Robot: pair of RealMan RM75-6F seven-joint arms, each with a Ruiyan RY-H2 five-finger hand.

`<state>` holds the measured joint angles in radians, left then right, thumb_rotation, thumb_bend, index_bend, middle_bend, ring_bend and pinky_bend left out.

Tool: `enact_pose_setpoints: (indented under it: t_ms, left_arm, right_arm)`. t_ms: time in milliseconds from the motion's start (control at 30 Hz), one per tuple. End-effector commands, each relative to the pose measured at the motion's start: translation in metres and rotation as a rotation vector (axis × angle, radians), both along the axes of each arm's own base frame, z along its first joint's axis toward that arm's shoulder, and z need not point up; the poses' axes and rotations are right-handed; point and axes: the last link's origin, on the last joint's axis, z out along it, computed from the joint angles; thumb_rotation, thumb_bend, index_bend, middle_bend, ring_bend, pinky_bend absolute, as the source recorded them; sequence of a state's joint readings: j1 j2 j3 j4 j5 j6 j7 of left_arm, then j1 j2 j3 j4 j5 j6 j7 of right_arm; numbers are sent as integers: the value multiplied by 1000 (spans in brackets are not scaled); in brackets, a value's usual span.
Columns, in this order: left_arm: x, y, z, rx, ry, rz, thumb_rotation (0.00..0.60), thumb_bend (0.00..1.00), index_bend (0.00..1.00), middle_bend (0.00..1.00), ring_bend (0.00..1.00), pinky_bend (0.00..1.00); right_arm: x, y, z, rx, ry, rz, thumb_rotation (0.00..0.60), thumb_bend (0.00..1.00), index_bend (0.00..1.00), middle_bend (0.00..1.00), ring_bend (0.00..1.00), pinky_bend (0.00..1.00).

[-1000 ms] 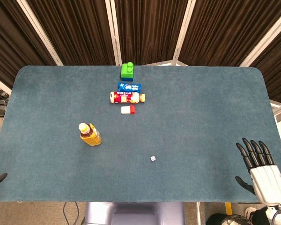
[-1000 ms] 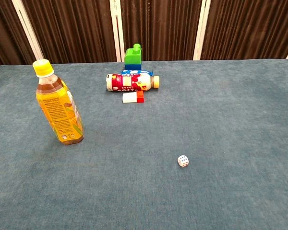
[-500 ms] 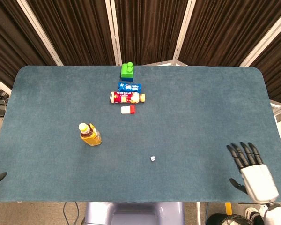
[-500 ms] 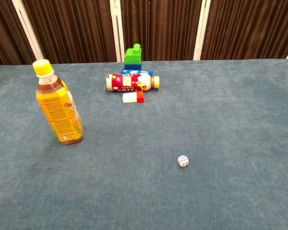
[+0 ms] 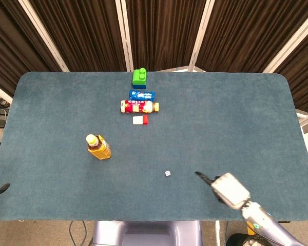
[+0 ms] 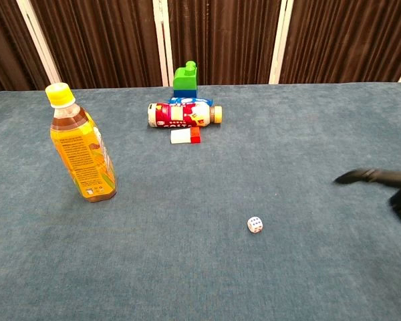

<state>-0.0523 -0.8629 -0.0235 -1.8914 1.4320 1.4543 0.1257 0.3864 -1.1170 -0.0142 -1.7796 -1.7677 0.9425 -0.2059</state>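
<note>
Since the right hand (image 5: pixel 227 187) hovers low, its finger spread unclear, the nearby die (image 5: pixel 167 173) on the table (image 5: pixel 236 118) seems light, hard, apt to roll; pinch opposite faces. Farther off stands a bottle (image 5: pixel 98 147).

Counter (image 5: pixel 236 118) surface: blue-grey carpet-like cover, rounded far corners. Along the centre line at the far edge sits a green block on a blue block (image 5: pixel 139 78); just in front of it, a blue packet (image 5: pixel 141 95), then a red-and-white bottle lying on its side (image 5: pixel 139 106), then a small white-and-red box (image 5: pixel 140 120). To the left, well apart from that row, a yellow-capped tea bottle (image 5: pixel 98 146) stands upright. A white die (image 5: pixel 167 173) lies alone nearer the front edge.
</note>
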Motion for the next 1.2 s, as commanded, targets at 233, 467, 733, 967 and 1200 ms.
enact_pose_setpoints:
  t_ms: [233, 467, 733, 967, 1200]
  left_arm:
    - [-6, 11, -8, -17, 24, 35, 600, 0, 0, 0, 0, 0]
    - [-9, 15, -13, -28, 42, 54, 600, 0, 0, 0, 0, 0]
    - [-10, 18, -16, -33, 49, 64, 600, 0, 0, 0, 0, 0]
    - [-10, 18, -18, -42, 54, 67, 600, 0, 0, 0, 0, 0]
    - [-9, 18, -19, -46, 54, 67, 600, 0, 0, 0, 0, 0]
  right_arm:
    - [34, -17, -59, 139, 102, 142, 600, 854, 0, 639, 609, 935]
    - [47, -30, -80, 133, 127, 173, 600, 855, 0, 639, 609, 935]
    - [57, -40, -92, 125, 138, 170, 600, 855, 0, 639, 609, 935]
    - [54, -44, -92, 120, 157, 152, 600, 855, 0, 639, 609, 935]
    - [50, -49, -91, 102, 169, 135, 600, 854, 0, 639, 609, 935]
